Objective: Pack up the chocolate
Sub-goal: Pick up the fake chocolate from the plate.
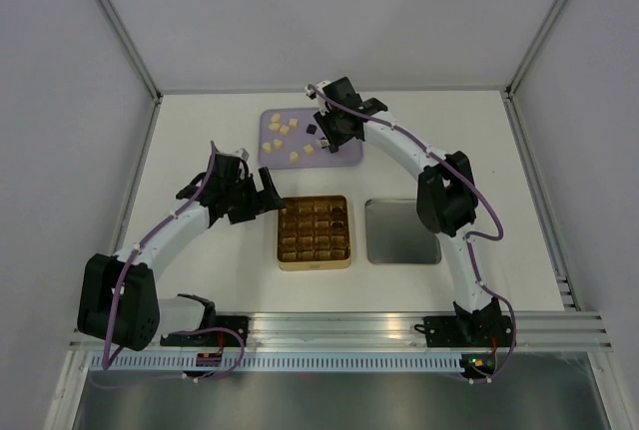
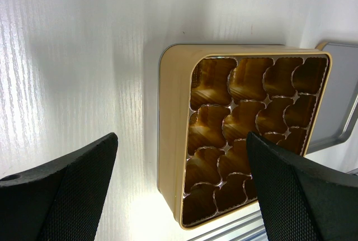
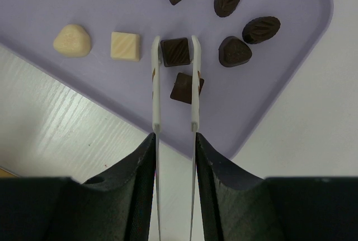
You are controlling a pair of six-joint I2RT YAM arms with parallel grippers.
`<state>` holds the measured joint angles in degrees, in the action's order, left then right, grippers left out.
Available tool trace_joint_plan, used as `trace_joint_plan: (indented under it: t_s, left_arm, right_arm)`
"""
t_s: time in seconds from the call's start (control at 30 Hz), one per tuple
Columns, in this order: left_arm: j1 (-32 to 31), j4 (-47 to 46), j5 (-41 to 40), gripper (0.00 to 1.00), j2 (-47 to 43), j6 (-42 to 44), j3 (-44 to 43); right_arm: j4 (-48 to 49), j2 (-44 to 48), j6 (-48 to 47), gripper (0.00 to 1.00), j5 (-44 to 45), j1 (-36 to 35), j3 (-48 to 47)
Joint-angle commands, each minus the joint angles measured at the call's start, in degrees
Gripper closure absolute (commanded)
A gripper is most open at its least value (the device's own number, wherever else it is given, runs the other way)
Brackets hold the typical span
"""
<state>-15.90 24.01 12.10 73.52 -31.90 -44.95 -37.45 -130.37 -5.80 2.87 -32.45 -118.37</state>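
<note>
The chocolate lies on a purple tray (image 1: 344, 156) at the back: several cream pieces (image 1: 285, 129) and dark pieces (image 1: 312, 128). My right gripper (image 3: 174, 140) is shut on white tweezers (image 3: 155, 84). The tweezer tips stand on either side of a dark square chocolate (image 3: 175, 51). Another dark square (image 3: 182, 88) lies just below it, between the arms. A cream square (image 3: 125, 46) and a cream lump (image 3: 72, 41) lie to the left. Dark ovals (image 3: 261, 29) lie to the right. My left gripper (image 2: 182, 136) is open and empty over the left side of the gold gridded tin (image 2: 173, 129).
The gold tin (image 1: 314, 263) sits mid-table, and the cups I can see in it hold nothing but two dark chocolates near the back right corner. Its silver lid (image 1: 401, 231) lies right of it and also shows in the left wrist view (image 2: 341, 101). White walls close the table on three sides.
</note>
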Motion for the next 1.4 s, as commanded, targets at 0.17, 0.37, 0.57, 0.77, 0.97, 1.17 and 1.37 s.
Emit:
trace_joint_plan:
  t_s: [0.17, 0.37, 0.57, 0.77, 0.97, 1.17, 1.37]
  left_arm:
    - [-0.36, 0.34, -0.67, 0.0, -0.22, 1.84, -1.81]
    - [-0.36, 0.42, -0.85, 0.0, -0.3, 1.84, -1.81]
    - [-0.36, 0.42, -0.67, 0.0, -0.39, 1.75, -1.81]
    - [-0.36, 0.42, -0.5, 0.0, -0.57, 1.67, -1.81]
    - [-0.36, 0.42, -0.5, 0.0, -1.27, 1.67, -1.63]
    - [-0.36, 0.42, -0.41, 0.0, -1.88, 1.49, -1.28]
    - [-0.36, 0.34, -0.23, 0.0, -2.24, 1.49, -1.19]
  right_arm:
    - [0.01, -0.59, 1.23, 0.7, -1.91, 0.89, -3.27]
    - [0.27, 0.81, 1.5, 0.76, -1.82, 0.89, -3.01]
    - [1.41, 5.38, 2.11, 0.8, -2.61, 0.89, 0.32]
    - [4.49, 13.1, 2.11, 0.84, -5.86, 0.81, 7.35]
    - [7.39, 20.57, 2.99, 0.86, -7.27, 0.02, 15.09]
    - [6.95, 28.04, 5.01, 0.86, -6.13, -1.56, 21.76]
    - [7.22, 38.06, 7.82, 0.86, -3.23, -5.43, 31.26]
